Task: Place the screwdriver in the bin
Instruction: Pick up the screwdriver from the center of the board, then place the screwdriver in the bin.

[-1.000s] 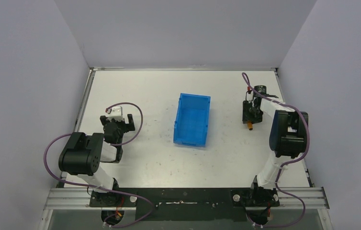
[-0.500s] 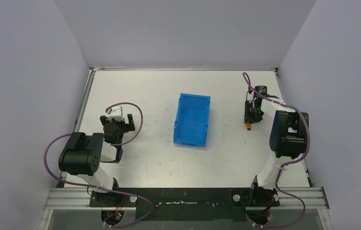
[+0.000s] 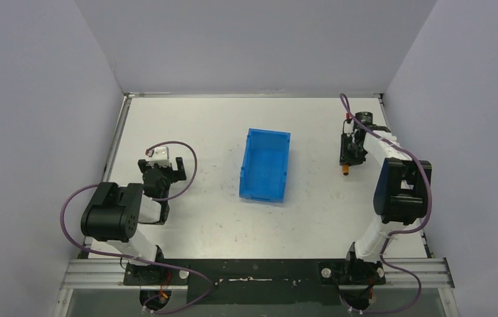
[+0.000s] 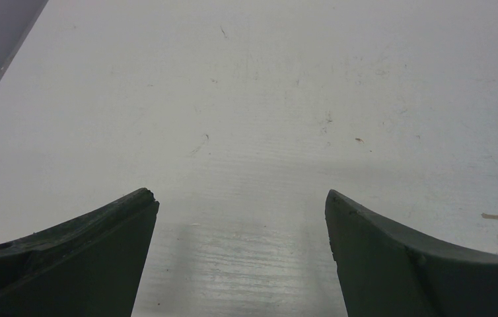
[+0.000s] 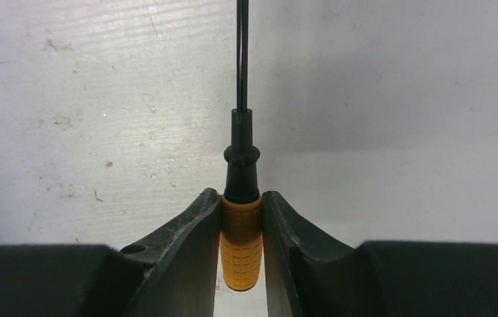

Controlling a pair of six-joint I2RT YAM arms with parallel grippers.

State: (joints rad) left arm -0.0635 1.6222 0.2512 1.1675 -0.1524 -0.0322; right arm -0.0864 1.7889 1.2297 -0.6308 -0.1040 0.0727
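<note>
Orange-handled, black-shafted slim screwdriver (image 5: 240, 241) now pinched at its handle by the just-closed right gripper (image 5: 241, 201) near the white worktop's (image 3: 233, 218) right edge, well apart from the rectangular blue plastic bin (image 3: 267, 133) at mid-worktop; grasp apparently made, carry probably next.

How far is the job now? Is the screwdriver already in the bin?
Done: the right gripper is shut on the orange handle of the screwdriver. In hand: the grasp only; the screwdriver is well right of the bin. Left: carry it over the empty bin and release. The left gripper is open, holding nothing.
</note>
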